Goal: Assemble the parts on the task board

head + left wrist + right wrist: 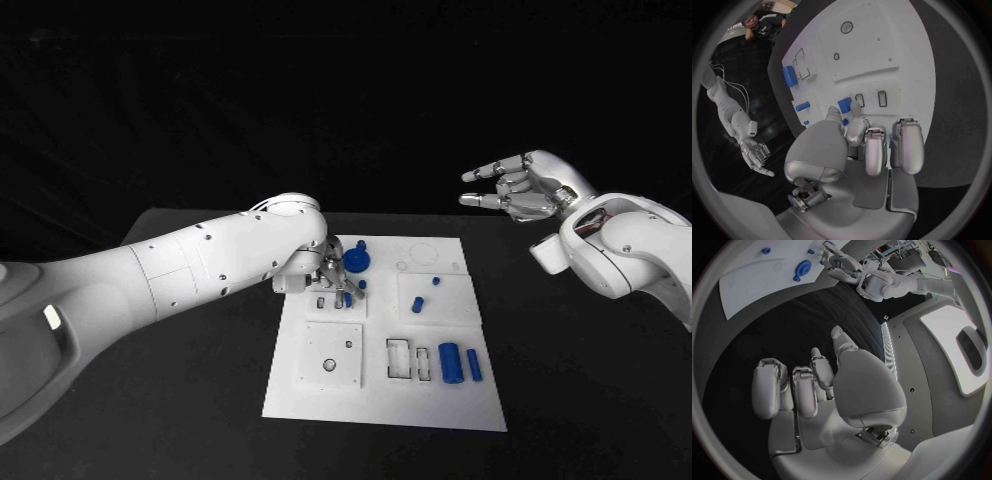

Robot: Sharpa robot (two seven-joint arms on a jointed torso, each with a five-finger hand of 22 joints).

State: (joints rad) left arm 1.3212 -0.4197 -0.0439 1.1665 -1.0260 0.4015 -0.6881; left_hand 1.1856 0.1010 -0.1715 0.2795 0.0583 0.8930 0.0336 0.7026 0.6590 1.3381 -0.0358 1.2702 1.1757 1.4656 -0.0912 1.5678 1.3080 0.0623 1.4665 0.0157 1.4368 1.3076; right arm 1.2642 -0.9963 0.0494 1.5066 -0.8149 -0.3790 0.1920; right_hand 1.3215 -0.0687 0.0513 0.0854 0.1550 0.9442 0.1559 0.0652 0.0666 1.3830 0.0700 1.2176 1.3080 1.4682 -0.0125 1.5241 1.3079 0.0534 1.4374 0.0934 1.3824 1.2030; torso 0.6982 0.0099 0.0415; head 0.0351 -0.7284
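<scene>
From the head camera I see the task board (387,400) lying in the middle of the black table (577,380), with the blue parts scattered across it: a large cylinder (450,361) and a slimmer pin (475,365) side by side near the board's right edge, a round disc-shaped part (358,262) toward the far left corner, and two small pegs (417,304) between them. My left hand (326,278) is down over the board's far left area, just beside the disc; in the left wrist view its fingers (873,150) are curled in over the board with a small blue part (844,105) right at the fingertips, but I cannot tell whether they actually grip it. My right hand (519,186) hangs in the air well off the board to the right, fingers loosely apart and holding nothing.
</scene>
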